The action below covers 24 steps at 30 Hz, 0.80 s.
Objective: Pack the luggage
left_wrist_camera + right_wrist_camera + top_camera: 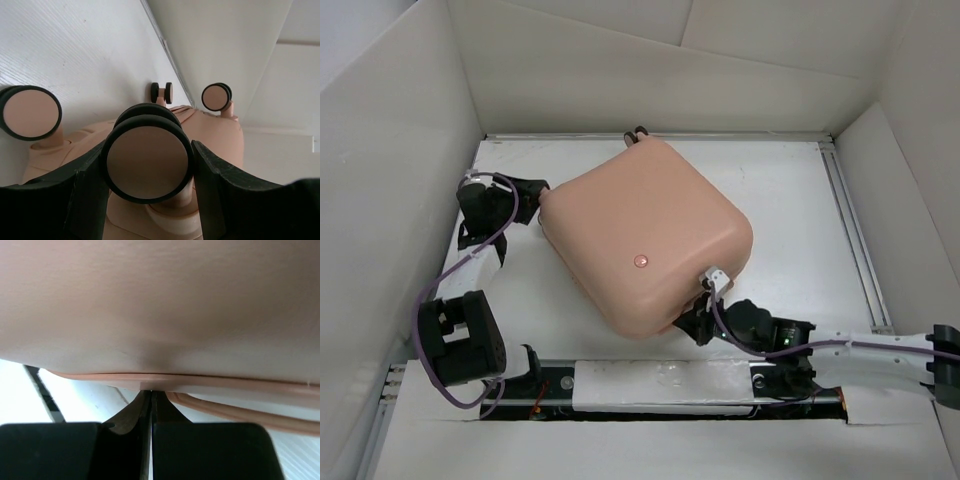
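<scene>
The luggage (650,230) is a closed peach-pink hard-shell suitcase lying flat and turned at an angle on the white table. My left gripper (533,195) is at its left corner, on the wheel end. In the left wrist view my left gripper (148,167) has its jaws closed against both sides of one pink-and-black caster wheel (147,160). Other wheels (30,112) (216,96) show around it. My right gripper (700,322) is at the suitcase's near edge. In the right wrist view it (151,394) is shut, its tips touching the underside of the shell's rim (160,382).
White cardboard walls (410,150) enclose the table on the left, back and right. A metal rail (850,220) runs along the right side. A black slot with a padded bar (660,382) lies along the near edge between the arm bases.
</scene>
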Available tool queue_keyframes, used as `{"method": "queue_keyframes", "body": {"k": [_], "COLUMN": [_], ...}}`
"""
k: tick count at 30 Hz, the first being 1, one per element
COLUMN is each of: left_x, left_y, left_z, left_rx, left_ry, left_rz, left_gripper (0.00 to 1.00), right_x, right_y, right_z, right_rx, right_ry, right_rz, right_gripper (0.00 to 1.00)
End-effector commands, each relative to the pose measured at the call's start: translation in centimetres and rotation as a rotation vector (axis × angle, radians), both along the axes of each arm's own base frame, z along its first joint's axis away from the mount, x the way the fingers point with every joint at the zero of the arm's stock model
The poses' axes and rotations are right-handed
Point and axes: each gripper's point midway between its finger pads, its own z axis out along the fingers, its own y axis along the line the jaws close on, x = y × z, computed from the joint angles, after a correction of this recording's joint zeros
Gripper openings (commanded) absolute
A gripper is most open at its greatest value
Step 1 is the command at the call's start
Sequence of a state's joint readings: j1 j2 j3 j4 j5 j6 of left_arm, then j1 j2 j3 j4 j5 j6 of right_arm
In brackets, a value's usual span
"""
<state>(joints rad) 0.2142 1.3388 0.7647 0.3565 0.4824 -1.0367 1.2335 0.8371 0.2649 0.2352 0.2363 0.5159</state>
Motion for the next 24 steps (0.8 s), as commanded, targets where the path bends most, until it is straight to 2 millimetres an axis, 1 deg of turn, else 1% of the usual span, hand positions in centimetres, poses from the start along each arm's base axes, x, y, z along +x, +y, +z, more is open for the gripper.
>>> {"method": "queue_keyframes", "body": {"k": [1, 2, 3, 4, 5, 7, 8, 9, 10, 11, 12, 13, 14, 15, 16, 17, 18, 19, 20, 22, 23, 24], "left_x": [-0.7, -1.0, -1.2, -1.3, -1.6, -1.9, -2.1, -2.3, -2.4, -2.6, -2.7, -2.8, -2.8, -3.0, -3.2, -3.1, -3.2, -3.5, -3.8, -4.3, -4.8, -5.2], "left_y": [-1.9, -2.0, -2.0, -1.9, -2.0, -1.9, -2.1, -2.6, -2.7, -2.5, -2.7, -2.8, -2.8, -2.8, -2.8, -2.7, -2.4, -2.3, -2.1, -1.9, -1.7, -1.8], "left_z": [3.4, 3.4, 2.7, 2.9, 3.0, 2.8, 3.2, 3.0, 3.1, 3.1, 3.6, 4.0, 4.0, 4.3, 5.1, 5.6, 5.5, 6.7, 7.0, 8.0, 9.7, 10.4], "left_rx": [-0.007, -0.007, -0.012, -0.005, -0.004, 0.001, 0.015, 0.016, 0.036, 0.048, 0.054, 0.056, 0.056, 0.058, 0.070, 0.074, 0.091, 0.099, 0.118, 0.139, 0.149, 0.153], "left_ry": [-0.141, -0.141, -0.126, -0.139, -0.143, -0.148, -0.157, -0.149, -0.154, -0.148, -0.164, -0.173, -0.173, -0.179, -0.198, -0.205, -0.199, -0.226, -0.234, -0.264, -0.303, -0.325], "left_rz": [-0.124, -0.124, -0.123, -0.115, -0.115, -0.103, -0.099, -0.102, -0.100, -0.086, -0.084, -0.084, -0.084, -0.084, -0.086, -0.076, -0.062, -0.052, -0.043, -0.024, -0.007, -0.006], "left_gripper": [0.00, 0.00, 0.00, 0.00, 0.00, 0.00, 0.00, 0.00, 0.00, 0.00, 0.00, 0.00, 0.03, 0.16, 0.44, 0.54, 0.63, 0.69, 0.76, 0.79, 0.79, 0.81], "right_x": [4.1, 4.6, 5.0, 6.2, 6.4, 7.4, 8.4, 9.0, 9.5, 10.7, 11.0, 11.6, 12.1, 13.1, 14.0, 14.6, 15.7, 16.2, 16.9, 17.9, 18.3, 18.8], "right_y": [-1.8, -2.6, -3.0, -3.9, -4.0, -5.1, -5.8, -6.1, -6.4, -7.4, -7.4, -7.5, -7.9, -8.7, -9.1, -9.5, -10.7, -10.8, -11.1, -12.0, -12.1, -12.3], "right_z": [6.4, 7.7, 8.4, 9.1, 10.5, 11.3, 11.8, 12.4, 12.7, 13.0, 13.6, 13.5, 13.7, 13.9, 14.3, 14.4, 14.5, 15.2, 14.7, 14.2, 14.6, 13.9], "right_rx": [0.063, 0.055, 0.043, 0.040, 0.059, 0.037, 0.041, 0.035, 0.020, 0.012, 0.014, -0.001, -0.019, -0.030, -0.049, -0.060, -0.073, -0.068, -0.080, -0.103, -0.095, -0.109], "right_ry": [-0.119, -0.132, -0.154, -0.165, -0.175, -0.201, -0.209, -0.217, -0.234, -0.241, -0.246, -0.244, -0.261, -0.264, -0.279, -0.283, -0.284, -0.292, -0.273, -0.267, -0.274, -0.256], "right_rz": [-0.228, -0.248, -0.247, -0.282, -0.270, -0.283, -0.307, -0.315, -0.317, -0.353, -0.334, -0.337, -0.339, -0.359, -0.365, -0.371, -0.408, -0.393, -0.400, -0.402, -0.404, -0.412], "right_gripper": [0.00, 0.00, 0.00, 0.00, 0.00, 0.00, 0.00, 0.00, 0.00, 0.00, 0.00, 0.00, 0.00, 0.00, 0.00, 0.00, 0.00, 0.00, 0.00, 0.00, 0.00, 0.00]}}
